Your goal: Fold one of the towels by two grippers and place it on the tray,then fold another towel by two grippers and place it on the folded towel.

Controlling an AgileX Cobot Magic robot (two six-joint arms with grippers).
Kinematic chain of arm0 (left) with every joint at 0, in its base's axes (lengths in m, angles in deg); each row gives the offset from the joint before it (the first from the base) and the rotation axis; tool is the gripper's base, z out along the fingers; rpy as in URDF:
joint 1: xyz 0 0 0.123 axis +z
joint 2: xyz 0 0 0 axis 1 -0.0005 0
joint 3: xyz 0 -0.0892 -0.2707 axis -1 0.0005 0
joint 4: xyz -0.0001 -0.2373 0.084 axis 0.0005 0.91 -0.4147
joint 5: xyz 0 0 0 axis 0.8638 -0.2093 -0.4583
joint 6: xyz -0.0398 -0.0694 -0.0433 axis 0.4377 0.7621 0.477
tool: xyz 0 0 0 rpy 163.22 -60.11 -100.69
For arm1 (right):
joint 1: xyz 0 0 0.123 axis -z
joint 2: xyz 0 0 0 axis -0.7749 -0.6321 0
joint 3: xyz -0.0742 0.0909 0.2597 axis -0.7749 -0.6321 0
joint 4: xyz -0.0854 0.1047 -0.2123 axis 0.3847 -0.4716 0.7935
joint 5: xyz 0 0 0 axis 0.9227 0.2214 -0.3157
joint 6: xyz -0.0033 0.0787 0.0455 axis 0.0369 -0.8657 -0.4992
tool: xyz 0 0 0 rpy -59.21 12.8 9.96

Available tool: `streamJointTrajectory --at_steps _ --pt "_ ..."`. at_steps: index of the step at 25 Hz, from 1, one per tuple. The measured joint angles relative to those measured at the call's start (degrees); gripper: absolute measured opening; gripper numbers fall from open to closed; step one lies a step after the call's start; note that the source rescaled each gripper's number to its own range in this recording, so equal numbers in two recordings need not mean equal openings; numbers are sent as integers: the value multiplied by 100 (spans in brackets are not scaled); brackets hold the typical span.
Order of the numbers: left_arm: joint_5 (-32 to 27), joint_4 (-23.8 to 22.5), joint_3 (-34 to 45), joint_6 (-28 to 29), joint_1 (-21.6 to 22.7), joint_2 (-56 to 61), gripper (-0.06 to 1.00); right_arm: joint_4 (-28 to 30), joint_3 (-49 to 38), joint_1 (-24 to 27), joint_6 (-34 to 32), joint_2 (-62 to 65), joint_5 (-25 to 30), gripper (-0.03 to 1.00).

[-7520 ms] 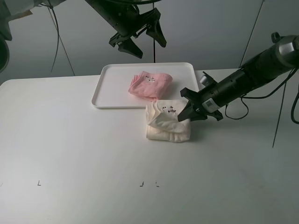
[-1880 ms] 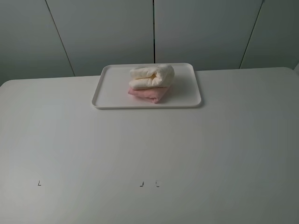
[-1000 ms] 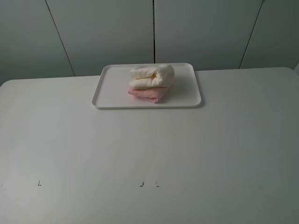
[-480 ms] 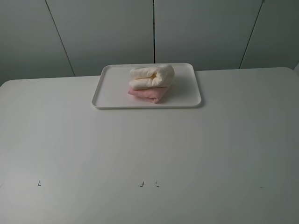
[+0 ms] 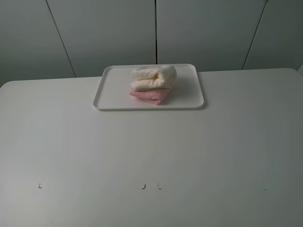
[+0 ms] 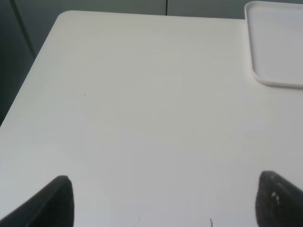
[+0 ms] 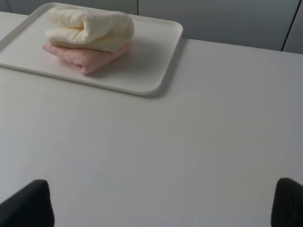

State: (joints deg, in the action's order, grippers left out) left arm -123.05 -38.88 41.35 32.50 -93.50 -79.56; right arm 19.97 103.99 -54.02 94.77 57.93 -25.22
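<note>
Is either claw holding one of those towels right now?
No, nothing is held. Both tools, left and right, hang open over bare table, while the cream towel rests on the pink towel in the tray.

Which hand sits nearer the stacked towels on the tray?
Right, probably. The right hand views the cream towel atop the pink towel; the left hand sees only the tray corner.

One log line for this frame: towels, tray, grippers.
cream towel: folded, on pink towel | tray: holds both | left gripper: open, empty | right gripper: open, empty
</note>
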Motion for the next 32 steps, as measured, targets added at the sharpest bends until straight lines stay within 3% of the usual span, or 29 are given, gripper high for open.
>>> streamJointTrajectory --at_steps 32 --pt "0 21 0 -22 0 0 99 0 0 0 0 0 0 100"
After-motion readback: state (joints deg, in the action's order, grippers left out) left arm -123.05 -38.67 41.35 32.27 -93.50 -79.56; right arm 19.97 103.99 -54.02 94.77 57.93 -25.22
